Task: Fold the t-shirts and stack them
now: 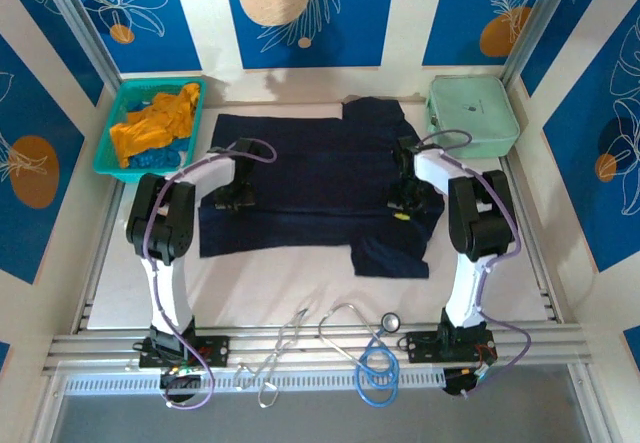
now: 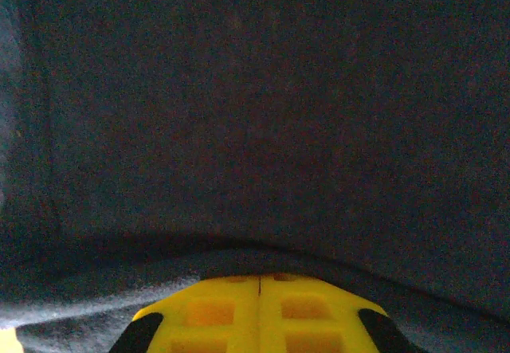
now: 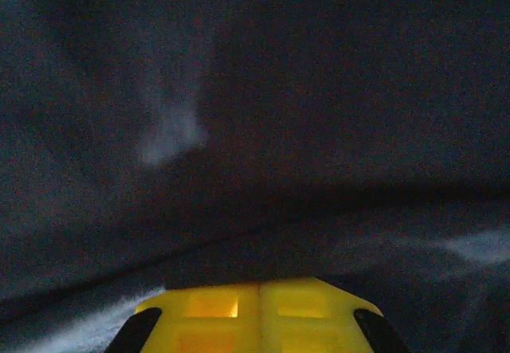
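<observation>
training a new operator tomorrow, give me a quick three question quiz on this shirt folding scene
1. True or false: the mustard-orange t-shirt lies spread flat on the table.
2. Where does the mint-green case stand? A) far right corner of the table B) near edge, between the arms C) inside the basket
3. What are the fingers of the left gripper and right gripper closed on?
Key:
1. False. The mustard-orange t-shirt is bunched in the teal basket at far left.
2. A.
3. The navy t-shirt. Each wrist view shows shut yellow fingers with dark cloth at their tips.
</observation>
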Available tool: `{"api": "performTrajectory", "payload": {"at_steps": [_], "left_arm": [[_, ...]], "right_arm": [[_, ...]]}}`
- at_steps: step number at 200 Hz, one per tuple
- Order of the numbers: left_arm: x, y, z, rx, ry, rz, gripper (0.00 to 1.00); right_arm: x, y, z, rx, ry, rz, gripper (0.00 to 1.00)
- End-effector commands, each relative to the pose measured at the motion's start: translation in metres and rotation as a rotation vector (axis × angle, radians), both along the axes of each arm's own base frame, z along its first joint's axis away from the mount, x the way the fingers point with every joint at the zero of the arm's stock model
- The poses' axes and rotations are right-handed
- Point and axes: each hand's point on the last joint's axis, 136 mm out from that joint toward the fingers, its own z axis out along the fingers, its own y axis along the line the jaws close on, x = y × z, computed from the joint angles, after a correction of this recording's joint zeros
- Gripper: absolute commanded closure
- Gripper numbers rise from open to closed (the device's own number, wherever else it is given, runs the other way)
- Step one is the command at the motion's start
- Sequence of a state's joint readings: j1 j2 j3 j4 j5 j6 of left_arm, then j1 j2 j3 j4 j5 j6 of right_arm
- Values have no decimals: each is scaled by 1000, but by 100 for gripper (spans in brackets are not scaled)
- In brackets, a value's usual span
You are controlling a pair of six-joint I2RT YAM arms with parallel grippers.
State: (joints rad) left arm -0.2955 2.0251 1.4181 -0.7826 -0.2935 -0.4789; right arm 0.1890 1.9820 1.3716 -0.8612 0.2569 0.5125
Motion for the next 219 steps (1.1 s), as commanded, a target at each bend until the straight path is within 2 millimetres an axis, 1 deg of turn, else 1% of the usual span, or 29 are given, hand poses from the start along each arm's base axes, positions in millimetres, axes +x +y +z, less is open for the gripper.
{"api": "performTrajectory", "payload": {"at_steps": [1,24,41,56,68,86,102,114,129,143,159,164,175,189,208,219], "left_arm": [[13,28,-2,96,18,6,96],[32,30,5,108,-16,-2,97],[44,27,8,100,-42,-13,98],[50,21,15,77,-63,-19,100],[52,14,30,56,-89,-29,100],[54,2,64,28,-150,-56,98],[59,-6,97,3,-210,-78,95],[66,-6,117,1,-253,-81,94],[79,-3,129,14,-284,-83,93],[96,-4,127,-11,-297,-79,94],[120,-8,115,-56,-309,-74,94],[127,-8,110,-64,-311,-71,94],[143,-10,100,-69,-318,-65,93],[160,-10,85,-72,-326,-48,93],[179,-10,69,-86,-344,-20,94],[188,-6,63,-77,-358,2,94]], "right_arm": [[36,-10,-6,-16,-44,13,100],[62,-15,0,-19,-72,6,100],[71,-16,4,-14,-78,2,100],[72,-13,10,-1,-85,4,100],[71,-9,18,13,-97,10,100],[70,-2,44,34,-139,30,100],[73,1,73,45,-183,51,100],[77,0,90,48,-210,61,100],[89,-2,107,56,-252,67,100],[103,-2,111,76,-269,79,100],[126,-3,109,82,-290,101,100],[133,-5,104,79,-286,104,100],[150,-9,101,63,-301,112,100],[171,-20,91,20,-313,113,100],[198,-30,79,2,-340,116,100],[210,-34,72,4,-355,121,100]]}}
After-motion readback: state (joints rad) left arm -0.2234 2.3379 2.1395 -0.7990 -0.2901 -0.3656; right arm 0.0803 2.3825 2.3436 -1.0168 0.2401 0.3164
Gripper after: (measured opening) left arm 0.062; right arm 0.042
